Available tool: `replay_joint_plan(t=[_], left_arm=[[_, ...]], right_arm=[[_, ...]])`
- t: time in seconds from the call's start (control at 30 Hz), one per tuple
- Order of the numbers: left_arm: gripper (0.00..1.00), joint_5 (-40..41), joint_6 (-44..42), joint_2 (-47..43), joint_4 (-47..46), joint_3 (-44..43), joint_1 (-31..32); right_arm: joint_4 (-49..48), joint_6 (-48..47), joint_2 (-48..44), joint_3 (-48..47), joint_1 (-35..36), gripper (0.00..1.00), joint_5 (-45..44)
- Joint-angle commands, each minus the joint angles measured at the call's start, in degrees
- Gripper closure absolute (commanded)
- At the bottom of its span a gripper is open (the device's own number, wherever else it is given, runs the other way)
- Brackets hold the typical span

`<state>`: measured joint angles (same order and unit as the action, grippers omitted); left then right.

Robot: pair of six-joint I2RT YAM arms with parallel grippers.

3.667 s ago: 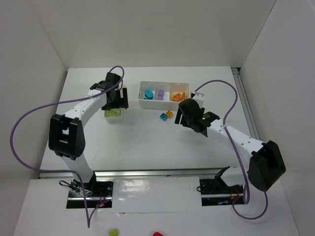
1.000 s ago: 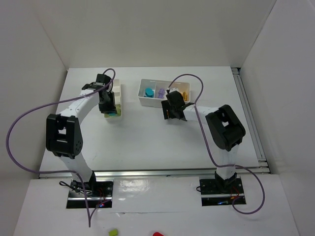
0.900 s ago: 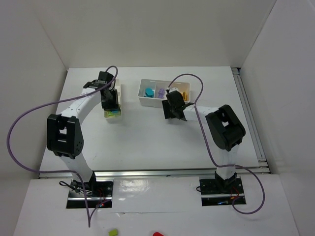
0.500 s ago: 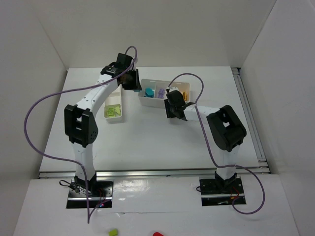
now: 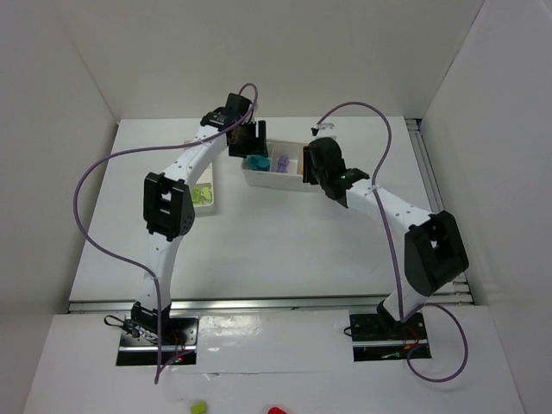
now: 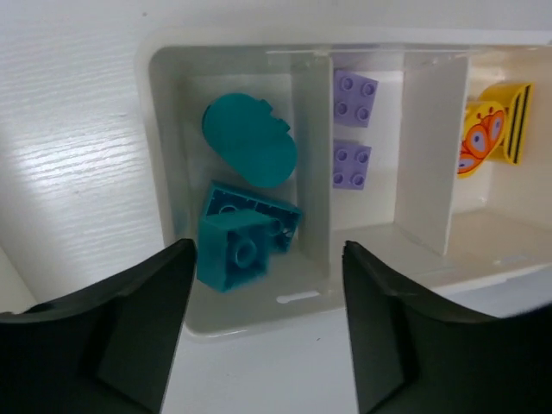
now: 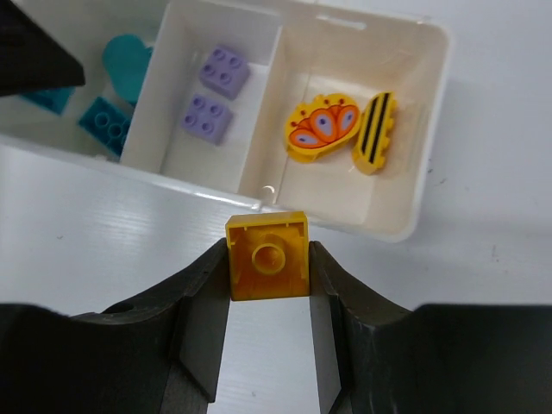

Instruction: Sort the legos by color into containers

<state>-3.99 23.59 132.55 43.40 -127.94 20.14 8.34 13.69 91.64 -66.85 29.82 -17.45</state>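
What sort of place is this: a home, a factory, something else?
Probably a robotics lab test booth: white panels enclose a white table, two arms are bolted to a rail, and the right claw holds a yellow toy brick near a sorting tray.

one three-compartment tray (image 6: 159, 172) and one narrow tray (image 5: 212, 191), two white containers in all. the compartments hold three teal pieces (image 6: 250, 147), two purple bricks (image 6: 354, 95) and two printed yellow pieces (image 7: 323, 128). one plain yellow-orange brick (image 7: 267, 256) besides. the lime green bricks (image 5: 203, 197) in the narrow tray are too small to count.
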Motion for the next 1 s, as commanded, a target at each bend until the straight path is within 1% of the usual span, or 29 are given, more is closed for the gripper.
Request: replay_joint_plan(t=[0.0,0.03,0.1,0.27,0.37,0.43,0.6,0.77,0.97], left_arm=[[0.17,-1.7,0.8,-3.2,0.2,-2.8,0.3],[0.13,-1.7,0.8,-4.0,0.2,-1.9,0.3],[0.09,-1.7,0.2,-7.2,0.2,-0.2,0.3],[0.09,-1.7,0.2,-13.7,0.2,3.0,0.3],[0.12,-1.7,0.2,-17.7,-0.3,6.2,0.3],[0.12,-1.2,-0.3,-19.5,-0.3,8.8,0.3],[0.13,-0.7,-0.3,-23.6,-0.3,13.7,0.3],[0.13,0.8,-0.3,-28.3,-0.3,19.3,0.9],[0.13,6.0,0.2,-33.6,-0.3,26.4,0.9]], right_arm=[[3.8,1.9,0.4,-5.1,-3.3,0.61,-2.9],[3.8,1.9,1.1,-6.1,-3.9,0.61,-3.5],[3.8,2.4,4.0,-9.0,-4.9,0.61,-3.5],[2.7,2.4,10.7,-14.1,-7.8,0.61,-3.6],[2.0,2.4,13.0,-16.6,-8.4,0.61,-2.9],[1.5,1.9,14.4,-17.1,-8.9,0.61,-2.4],[1.0,1.9,14.9,-17.1,-8.9,0.61,-1.3],[0.5,2.4,13.8,-15.2,-8.9,0.61,-0.7],[1.1,2.9,13.8,-15.2,-8.9,0.61,-0.1]])
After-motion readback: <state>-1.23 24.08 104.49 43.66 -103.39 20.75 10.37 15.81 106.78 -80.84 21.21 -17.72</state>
